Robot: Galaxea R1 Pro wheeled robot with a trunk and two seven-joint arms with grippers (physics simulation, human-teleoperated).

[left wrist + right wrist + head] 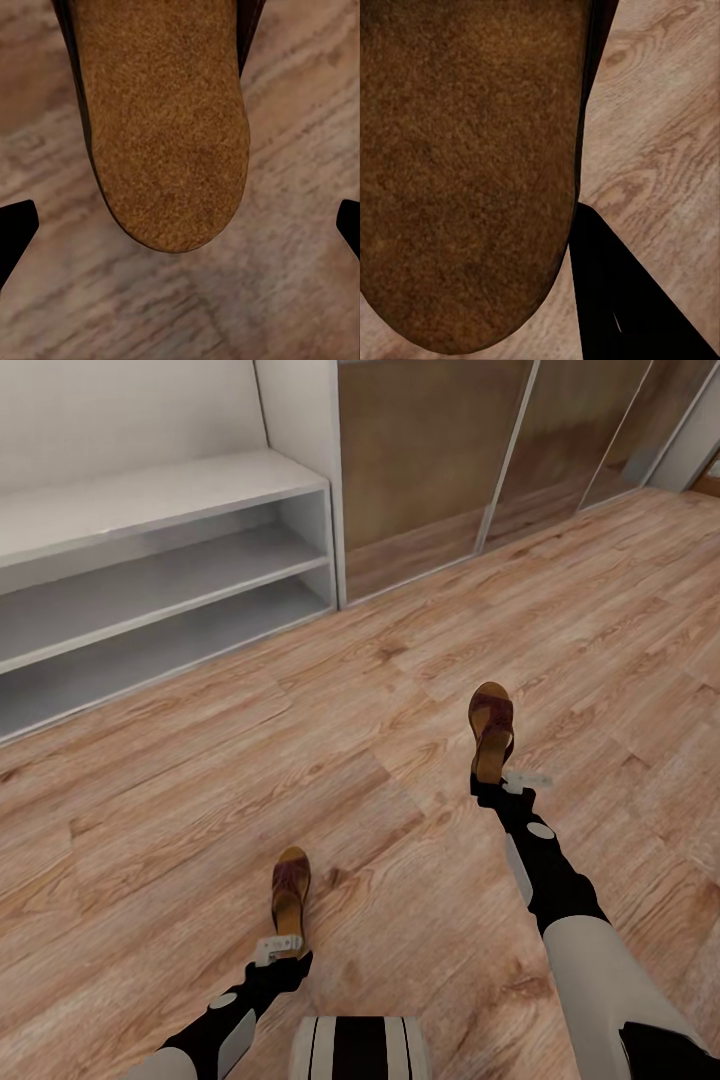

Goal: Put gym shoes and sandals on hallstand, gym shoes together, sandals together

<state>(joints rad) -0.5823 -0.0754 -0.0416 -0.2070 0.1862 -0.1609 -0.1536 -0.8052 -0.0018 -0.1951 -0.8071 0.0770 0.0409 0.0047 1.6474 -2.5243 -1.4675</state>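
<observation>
One brown sandal lies on the wood-plank corridor floor [400,660] and another is held in my right gripper, both with toes pointing away from me. The nearer sandal [290,895] has its heel just ahead of my left gripper [285,952]. In the left wrist view its tan footbed [169,112] sits between widely spread fingertips [15,232], so that gripper is open. The farther sandal [492,728] has its heel at my right gripper [493,780]. In the right wrist view one black finger [619,300] presses against the side of its footbed [465,172]; the other finger is hidden behind the sandal. The hallstand [150,490] stands at upper left. The gym shoes are out of view.
The hallstand's two low open shelves [160,585] hold nothing in the part I see. Wood-panelled sliding doors with pale frames [440,450] run along the far wall to the right of it. My own base [360,1048] shows at the bottom edge.
</observation>
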